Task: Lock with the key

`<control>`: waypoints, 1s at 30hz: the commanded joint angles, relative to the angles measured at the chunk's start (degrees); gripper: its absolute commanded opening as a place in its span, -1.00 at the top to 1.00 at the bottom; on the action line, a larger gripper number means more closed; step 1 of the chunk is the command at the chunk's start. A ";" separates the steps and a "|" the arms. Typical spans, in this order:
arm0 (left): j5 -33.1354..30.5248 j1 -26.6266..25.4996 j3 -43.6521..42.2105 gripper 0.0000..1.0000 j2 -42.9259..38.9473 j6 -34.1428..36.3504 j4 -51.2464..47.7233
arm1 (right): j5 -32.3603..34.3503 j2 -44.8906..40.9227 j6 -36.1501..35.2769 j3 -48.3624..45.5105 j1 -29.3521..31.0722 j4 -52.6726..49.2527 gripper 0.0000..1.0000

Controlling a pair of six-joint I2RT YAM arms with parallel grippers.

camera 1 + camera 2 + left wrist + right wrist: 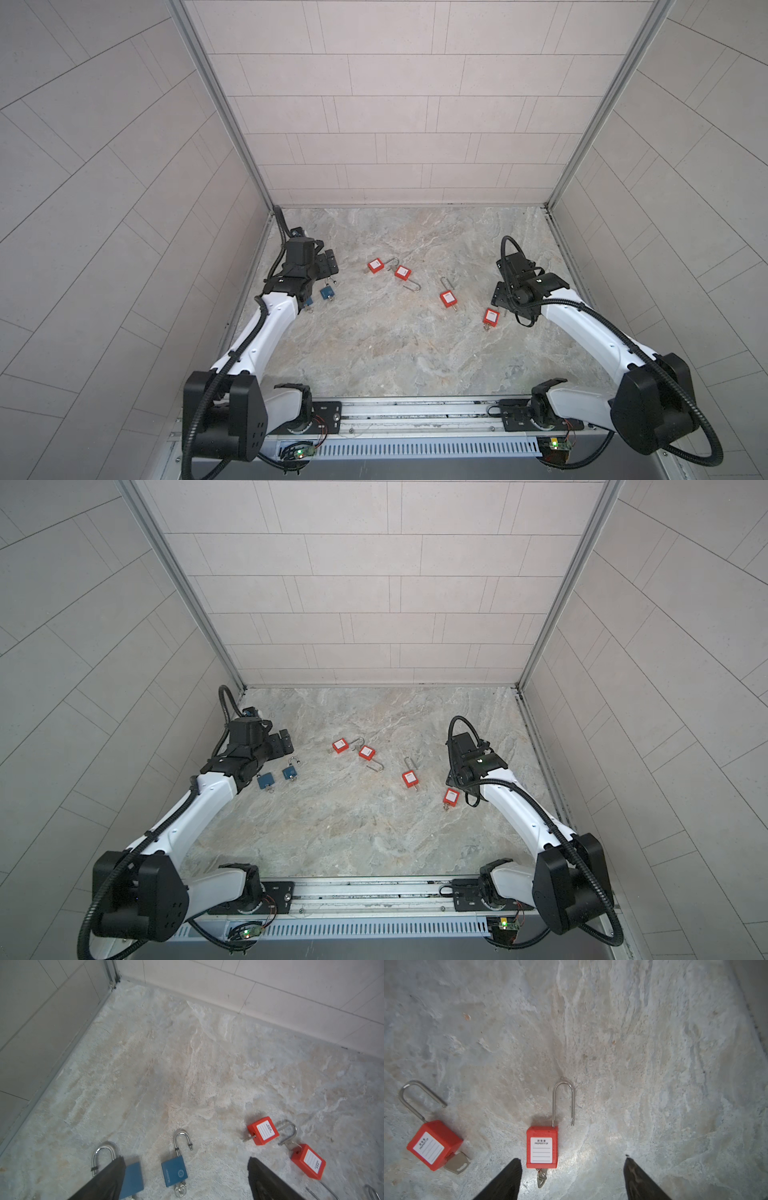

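Note:
Several padlocks lie on the marble floor with their shackles open and a key in each keyhole. In the left wrist view a blue padlock (174, 1172) lies below my open left gripper (187, 1159), its key (180, 1188) at the base. A second blue padlock (133, 1180) is partly hidden by one finger (110, 1178). My right gripper (572, 1159) hangs open over a red padlock (542, 1147). That padlock's key (541, 1178) lies close to one finger (508, 1180). In both top views this red padlock (491, 316) (451, 796) sits under the right gripper (500, 299), its shackle hidden.
Three more red padlocks (375, 265) (402, 272) (447, 298) lie across the middle of the floor. Tiled walls close in the back and both sides. The left gripper (326, 262) is near the left wall, and the arm bases (324, 415) sit on the front rail.

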 commanded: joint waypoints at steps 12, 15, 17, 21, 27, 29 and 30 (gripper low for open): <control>1.95 -1.05 -1.24 -0.93 -0.39 -2.68 -5.10 | -6.90 10.47 2.29 -0.29 1.41 2.53 -0.53; 2.11 -1.09 -1.68 -0.94 -0.19 -2.66 -5.10 | -7.94 12.21 1.45 0.23 1.51 3.45 -0.50; 2.23 -1.15 -1.75 -0.93 -0.10 -2.51 -5.25 | -8.25 12.99 1.07 0.29 1.50 4.06 -0.49; 2.32 -1.17 -1.47 -0.93 0.57 -2.34 -5.76 | -9.11 14.81 -0.13 0.54 1.55 5.08 -0.49; 2.59 -1.50 -1.03 -0.93 1.00 -2.70 -6.40 | -9.78 17.98 -1.60 1.37 1.27 6.14 -0.45; 2.50 -1.64 -0.73 -0.93 0.98 -2.70 -6.76 | -9.44 18.95 -2.20 1.95 1.20 6.14 -0.44; 2.47 -1.78 -0.58 -0.93 1.02 -2.59 -6.97 | -9.28 19.19 -2.54 2.13 1.15 6.21 -0.42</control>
